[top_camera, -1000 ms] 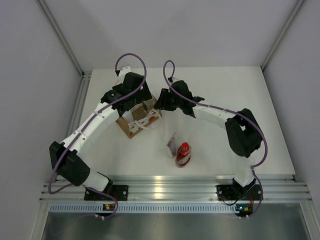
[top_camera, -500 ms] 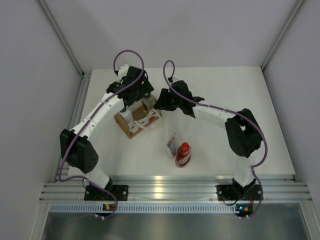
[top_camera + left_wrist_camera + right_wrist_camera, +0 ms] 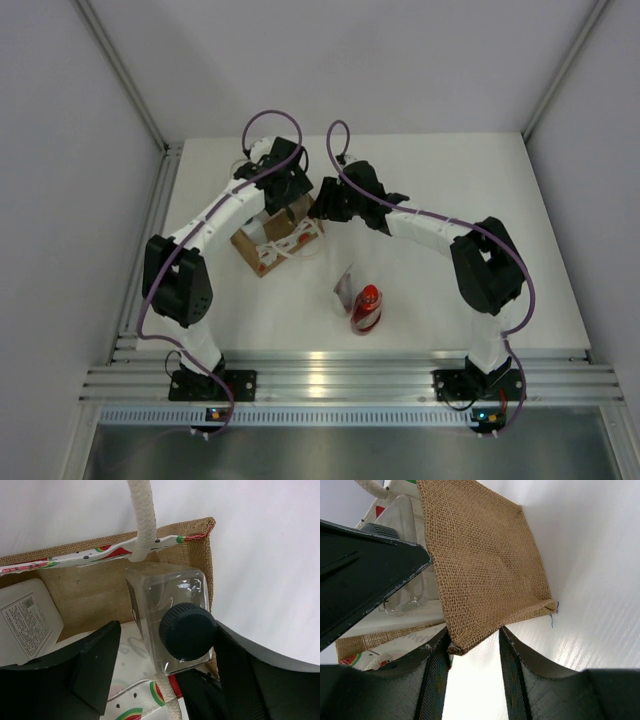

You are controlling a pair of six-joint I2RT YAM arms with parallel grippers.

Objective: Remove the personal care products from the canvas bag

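Note:
The canvas bag (image 3: pixel 272 243) stands at the back left of the table, its burlap wall (image 3: pixel 480 565) and white rope handle (image 3: pixel 142 515) close to both wrists. My left gripper (image 3: pixel 165 647) is down inside the bag, open, straddling a clear-white bottle with a dark round cap (image 3: pixel 187 630). Its right finger touches the cap and its left finger stands apart. A second white bottle (image 3: pixel 25 622) lies deeper in the bag. My right gripper (image 3: pixel 474 636) is part open around the bag's burlap corner. A red bottle (image 3: pixel 366 308) and a white flat tube (image 3: pixel 345 285) lie on the table.
The red bottle and the tube lie near the table's middle front, between the two arm bases. Grey walls and metal rails (image 3: pixel 140 110) border the white table (image 3: pixel 470 190). The left gripper's dark finger (image 3: pixel 365 565) fills the left of the right wrist view.
My left arm has stretched farther back and lowered its gripper into the bag, and its jaws have narrowed around the capped bottle. The right arm has stayed still on the bag's corner.

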